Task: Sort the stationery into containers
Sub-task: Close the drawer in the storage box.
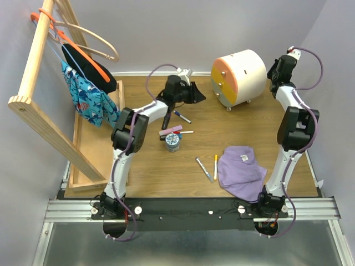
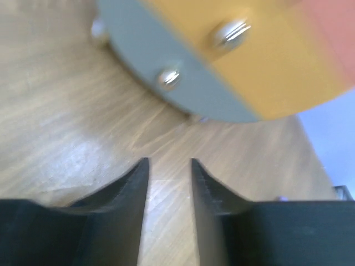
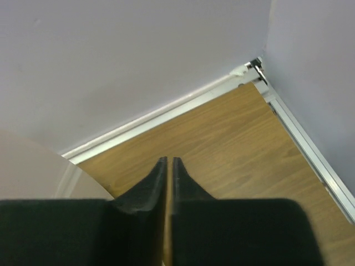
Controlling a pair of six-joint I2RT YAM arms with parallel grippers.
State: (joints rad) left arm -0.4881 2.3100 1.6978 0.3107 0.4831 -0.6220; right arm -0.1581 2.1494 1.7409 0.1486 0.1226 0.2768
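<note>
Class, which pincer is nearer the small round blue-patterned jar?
Left. The left pincer hovers a short way behind the blue-patterned jar; the right pincer sits far off, beyond the cream rounded drawer unit.

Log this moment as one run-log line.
left hand: open, empty, facing drawer unit | right hand: shut, empty | drawer unit: looks closed | pens, jar: loose on table, unsorted
</note>
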